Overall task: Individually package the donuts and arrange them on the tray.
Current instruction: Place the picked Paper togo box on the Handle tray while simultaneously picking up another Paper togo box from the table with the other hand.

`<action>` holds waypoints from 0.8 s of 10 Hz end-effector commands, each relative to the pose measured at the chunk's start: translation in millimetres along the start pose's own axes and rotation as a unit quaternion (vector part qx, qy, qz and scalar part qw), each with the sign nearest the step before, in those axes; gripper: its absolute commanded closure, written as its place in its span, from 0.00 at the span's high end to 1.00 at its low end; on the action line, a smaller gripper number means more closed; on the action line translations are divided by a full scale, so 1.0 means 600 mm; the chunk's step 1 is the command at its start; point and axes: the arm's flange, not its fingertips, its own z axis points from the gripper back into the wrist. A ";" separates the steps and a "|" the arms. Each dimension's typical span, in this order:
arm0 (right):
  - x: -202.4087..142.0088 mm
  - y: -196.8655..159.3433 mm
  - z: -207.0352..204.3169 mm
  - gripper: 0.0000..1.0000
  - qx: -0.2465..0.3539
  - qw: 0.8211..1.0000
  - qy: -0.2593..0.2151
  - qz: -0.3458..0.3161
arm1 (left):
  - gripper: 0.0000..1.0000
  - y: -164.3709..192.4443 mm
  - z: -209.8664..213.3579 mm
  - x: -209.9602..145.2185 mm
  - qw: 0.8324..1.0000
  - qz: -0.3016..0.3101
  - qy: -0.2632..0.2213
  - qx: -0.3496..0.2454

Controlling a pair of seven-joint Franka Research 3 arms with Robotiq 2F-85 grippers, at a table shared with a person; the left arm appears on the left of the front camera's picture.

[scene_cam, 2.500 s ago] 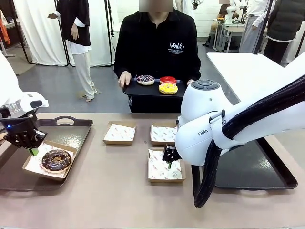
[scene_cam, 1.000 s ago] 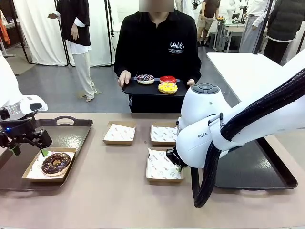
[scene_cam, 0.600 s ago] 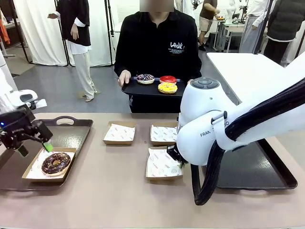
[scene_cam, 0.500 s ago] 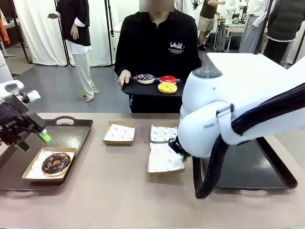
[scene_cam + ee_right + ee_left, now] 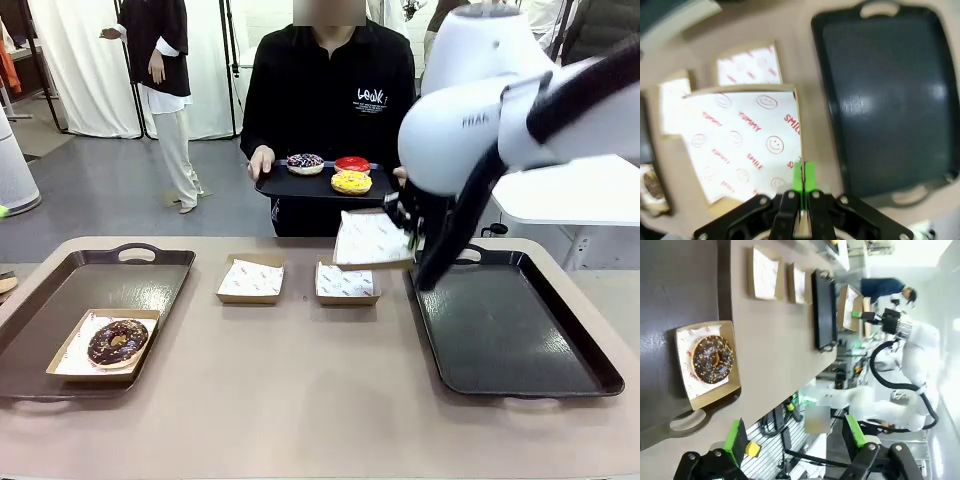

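While in right claw (image 5: 803,175), one box (image 5: 372,240); four donuts (image 5: 118,341) (image 5: 306,165) (image 5: 352,166) (image 5: 352,184).

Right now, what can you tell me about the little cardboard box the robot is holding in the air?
The shallow square brown cardboard box is empty, lined with white paper printed with red smiley faces and lettering. The right gripper, shut, pinches one edge. It hangs tilted above the table, lining toward the robot, near the far corner of the large black tray.
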 end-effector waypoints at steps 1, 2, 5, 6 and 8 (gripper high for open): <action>0.049 0.040 -0.006 0.00 0.012 1.000 0.026 -0.001 | 1.00 0.033 0.045 0.007 0.998 -0.005 -0.032 -0.045; 0.072 0.054 -0.009 0.00 0.016 0.999 0.035 0.002 | 1.00 0.052 0.068 0.001 0.997 0.003 -0.048 -0.061; 0.140 0.086 -0.038 0.00 0.011 0.999 0.045 -0.006 | 1.00 0.099 0.111 -0.022 0.993 0.039 -0.081 -0.074; 0.154 0.094 -0.042 0.00 0.007 0.999 0.042 0.016 | 1.00 0.105 0.114 -0.025 0.994 0.048 -0.075 -0.067; 0.171 0.112 -0.045 0.00 0.012 0.997 0.042 0.057 | 1.00 0.112 0.111 -0.024 0.995 0.048 -0.064 -0.062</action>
